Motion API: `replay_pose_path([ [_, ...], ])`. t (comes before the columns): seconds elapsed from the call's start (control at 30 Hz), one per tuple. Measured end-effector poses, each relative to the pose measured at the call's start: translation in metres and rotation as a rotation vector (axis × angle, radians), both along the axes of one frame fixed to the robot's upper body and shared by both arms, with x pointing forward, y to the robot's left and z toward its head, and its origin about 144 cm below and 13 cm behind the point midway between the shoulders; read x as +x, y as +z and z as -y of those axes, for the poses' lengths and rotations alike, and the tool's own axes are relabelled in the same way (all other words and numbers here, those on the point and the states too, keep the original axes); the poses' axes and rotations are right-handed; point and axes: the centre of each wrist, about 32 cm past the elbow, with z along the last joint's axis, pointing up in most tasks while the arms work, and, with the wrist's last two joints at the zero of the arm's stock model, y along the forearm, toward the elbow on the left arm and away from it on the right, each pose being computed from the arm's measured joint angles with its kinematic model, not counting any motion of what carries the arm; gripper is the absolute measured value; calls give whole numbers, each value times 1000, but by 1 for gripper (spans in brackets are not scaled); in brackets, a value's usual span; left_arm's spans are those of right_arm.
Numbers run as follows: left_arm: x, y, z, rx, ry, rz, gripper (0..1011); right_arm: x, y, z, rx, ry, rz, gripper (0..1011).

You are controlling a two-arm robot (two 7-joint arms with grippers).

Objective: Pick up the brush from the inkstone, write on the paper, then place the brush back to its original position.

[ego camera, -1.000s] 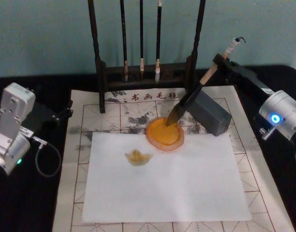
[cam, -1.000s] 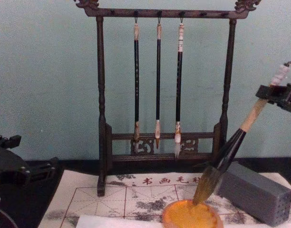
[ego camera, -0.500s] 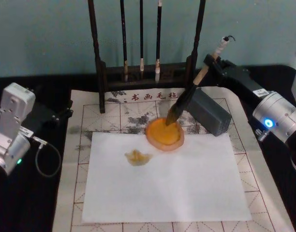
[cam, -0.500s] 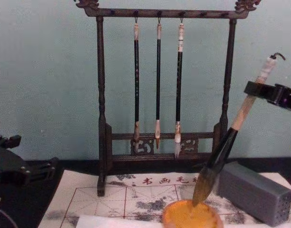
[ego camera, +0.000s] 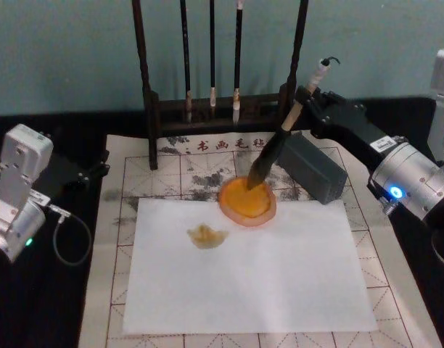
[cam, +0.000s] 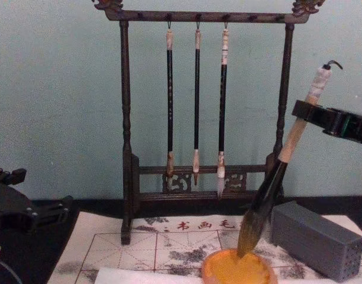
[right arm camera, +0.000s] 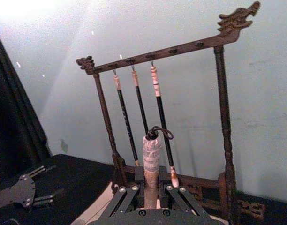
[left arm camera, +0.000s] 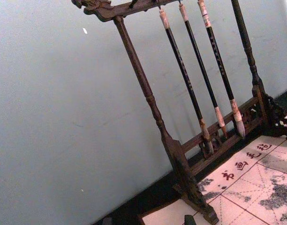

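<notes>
The brush leans steeply, its grey-brown tuft resting in the orange inkstone on the far edge of the white paper. My right gripper is shut on the tan handle just below the white-wrapped top. From the chest, the brush slants from the right gripper down into the inkstone. In the right wrist view the wrapped top stands up between the fingers of the right gripper. My left gripper is parked open at the left, off the mat.
A dark wooden rack with three thin hanging brushes stands behind the mat. A grey block lies right of the inkstone, under the right arm. A small yellowish blot marks the paper. The gridded mat lies under everything.
My right gripper has moved left and upward, tipping the brush more upright. The tuft has stayed in the inkstone. The left arm has not moved.
</notes>
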Motion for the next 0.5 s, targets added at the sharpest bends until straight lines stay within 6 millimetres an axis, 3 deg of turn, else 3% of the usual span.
replay_pose_path([
  [0.5, 0, 0, 0, 0, 0, 0, 1001, -1, -3, -5, -63, 45, 41, 185],
])
